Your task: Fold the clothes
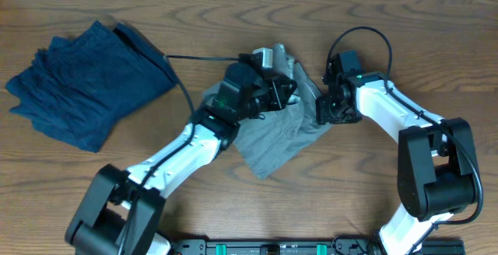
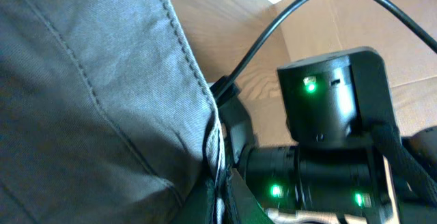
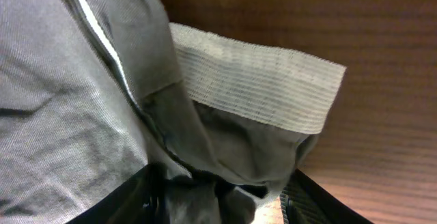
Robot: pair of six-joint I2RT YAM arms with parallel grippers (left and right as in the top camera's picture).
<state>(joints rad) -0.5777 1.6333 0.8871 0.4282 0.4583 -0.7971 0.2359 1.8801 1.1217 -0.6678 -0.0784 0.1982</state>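
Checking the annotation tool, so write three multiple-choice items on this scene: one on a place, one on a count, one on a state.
1. The navy garment lies on the table's: A left side; B right side; C centre.
2. Garments in view: A one; B two; C three.
3. The grey pants are: A spread flat; B crumpled; C neatly folded.
Answers: A, it sits far left in the overhead view; B, only navy and grey pieces show; B, the cloth is bunched and creased mid-table.
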